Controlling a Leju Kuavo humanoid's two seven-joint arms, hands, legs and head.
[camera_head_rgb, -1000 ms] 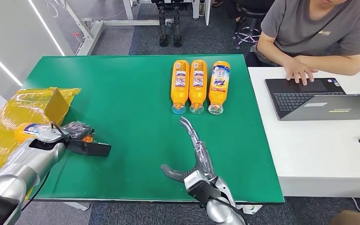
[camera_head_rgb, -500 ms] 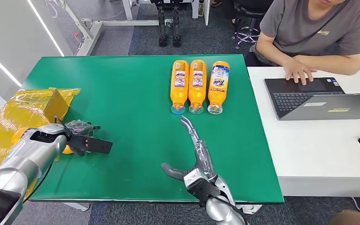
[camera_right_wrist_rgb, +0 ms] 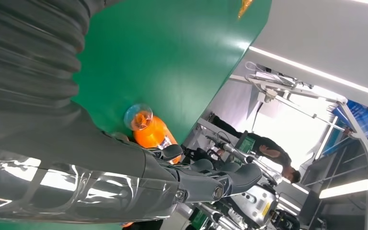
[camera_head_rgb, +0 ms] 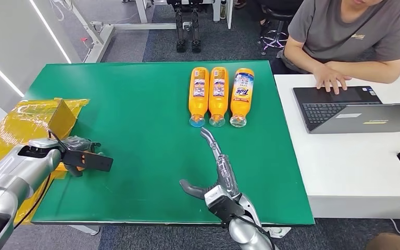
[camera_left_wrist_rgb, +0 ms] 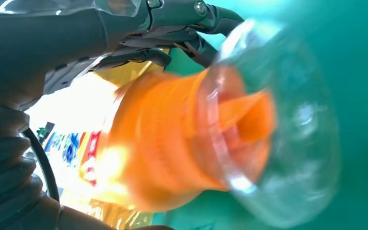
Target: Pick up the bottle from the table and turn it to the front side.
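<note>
In the head view the left hand (camera_head_rgb: 78,148) grips an orange bottle (camera_head_rgb: 86,155) at the left edge of the green table (camera_head_rgb: 135,109), just beside the yellow bag (camera_head_rgb: 18,127), and the right hand (camera_head_rgb: 216,172) is held open above the wide bare green middle, its fingers pointing to three orange bottles (camera_head_rgb: 219,96) lying side by side near the far edge, one with the word "Tide" on its label. In the left wrist view the bottle (camera_left_wrist_rgb: 172,143) is held between the dark fingers (camera_left_wrist_rgb: 139,55), clear cap toward the camera, and its label is too blurred to read. In the right wrist view the open fingers (camera_right_wrist_rgb: 206,177) lie flat over the green table (camera_right_wrist_rgb: 172,48) near one orange bottle (camera_right_wrist_rgb: 148,129) by the table edge.
</note>
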